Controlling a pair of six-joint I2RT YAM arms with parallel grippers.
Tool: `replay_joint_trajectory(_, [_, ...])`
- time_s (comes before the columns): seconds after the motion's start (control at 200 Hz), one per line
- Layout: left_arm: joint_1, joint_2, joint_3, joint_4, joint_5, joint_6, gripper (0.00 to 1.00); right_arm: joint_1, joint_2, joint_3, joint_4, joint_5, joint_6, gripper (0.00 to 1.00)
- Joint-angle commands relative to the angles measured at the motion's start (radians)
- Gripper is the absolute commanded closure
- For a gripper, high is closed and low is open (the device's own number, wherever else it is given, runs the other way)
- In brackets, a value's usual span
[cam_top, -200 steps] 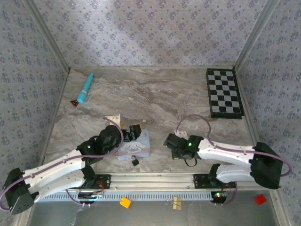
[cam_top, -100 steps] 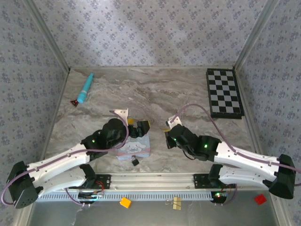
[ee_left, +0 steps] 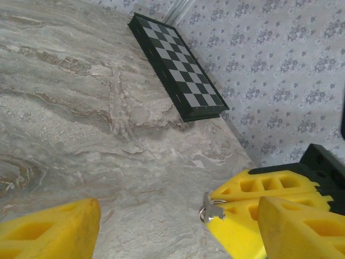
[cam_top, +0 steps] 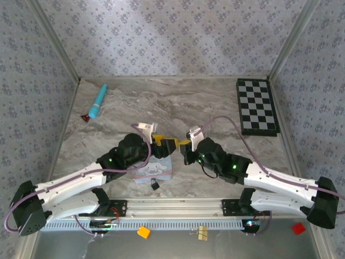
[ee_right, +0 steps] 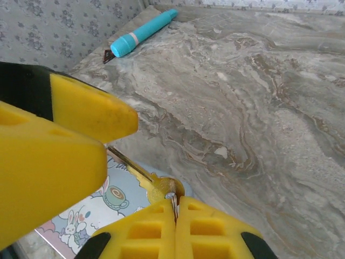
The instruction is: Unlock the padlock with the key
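The right gripper [ee_right: 175, 204] was clamped on the key [ee_right: 157, 188] above the pale blue tin [cam_top: 153, 171]. The left gripper [cam_top: 163, 144] had its jaws parted on either side of the key's blade. The padlock [cam_top: 154, 185] lay on the table [cam_top: 215, 108], just beside the tin's near edge.

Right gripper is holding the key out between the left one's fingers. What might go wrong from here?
1. The right gripper pinches the key only by its head, while the left gripper stands open around the blade; releasing early would likely drop it onto the tin.
2. The padlock lies loose beside the tin, unheld; it may slide.
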Motion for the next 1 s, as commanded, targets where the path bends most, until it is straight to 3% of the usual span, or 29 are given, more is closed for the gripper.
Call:
replay_joint_trajectory(0.0, [-0.006,0.007,0.015,0.067,0.032,-0.012,0.32,-0.009,-0.008,-0.02,0.054,-0.049,0.027,1.0])
replay_joint_trajectory(0.205, [-0.006,0.016,0.018,0.059,0.051,-0.016,0.47,-0.01,-0.005,-0.041,0.099,-0.074,0.05,1.0])
replay_joint_trajectory(0.515, [-0.007,0.033,0.023,0.062,0.072,-0.025,0.47,0.004,0.013,-0.037,0.105,-0.072,0.057,1.0])
replay_joint_trajectory(0.62, [-0.007,0.038,0.027,0.06,0.068,-0.023,0.51,0.012,0.014,-0.036,0.102,-0.065,0.054,1.0])
replay_joint_trajectory(0.994, [-0.009,0.061,0.044,0.043,0.061,-0.037,0.93,0.03,0.011,-0.036,0.097,-0.036,0.048,1.0])
